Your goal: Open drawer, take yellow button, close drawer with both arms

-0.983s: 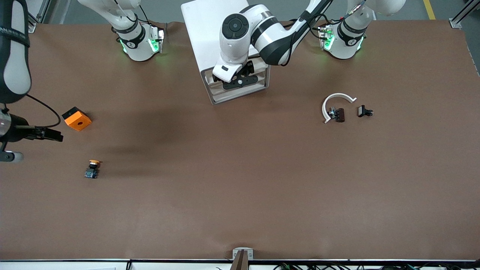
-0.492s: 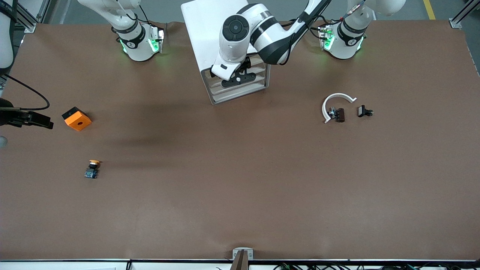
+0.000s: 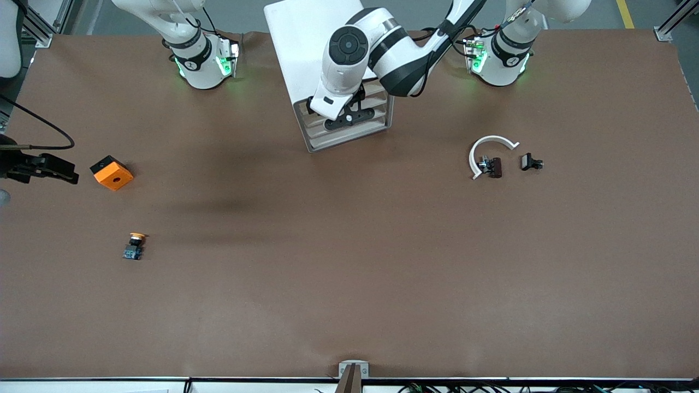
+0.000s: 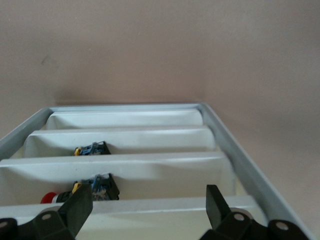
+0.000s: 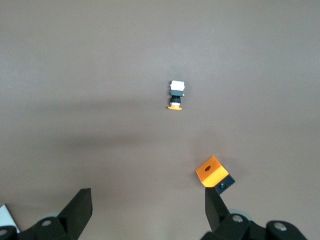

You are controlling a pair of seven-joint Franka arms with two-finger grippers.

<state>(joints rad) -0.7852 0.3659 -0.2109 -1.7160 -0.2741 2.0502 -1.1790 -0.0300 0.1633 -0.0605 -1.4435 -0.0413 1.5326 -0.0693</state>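
The button (image 3: pixel 135 245), with a yellow-orange cap, black body and blue base, lies on the brown table toward the right arm's end; it also shows in the right wrist view as the button (image 5: pixel 175 95). My right gripper (image 3: pixel 64 169) hangs open and empty at that end's table edge, beside an orange block (image 3: pixel 112 173). The white drawer (image 3: pixel 382 126) stands open near the bases. My left gripper (image 3: pixel 349 115) is over it, open and empty. The drawer's compartments (image 4: pixel 125 140) hold small blue-and-black parts (image 4: pixel 95 186). My left gripper (image 4: pixel 148 207) has nothing between its fingers.
The orange block (image 5: pixel 212 171) lies just past one fingertip of my right gripper (image 5: pixel 148 207). A white arc (image 3: pixel 487 150) with a black clip part, and another black clip part (image 3: pixel 531 162), lie toward the left arm's end. A white cabinet top (image 3: pixel 297 38) adjoins the drawer.
My right gripper has swung away from the button's side of the orange block toward the table's edge. My left wrist has shifted slightly away from the bases over the drawer.
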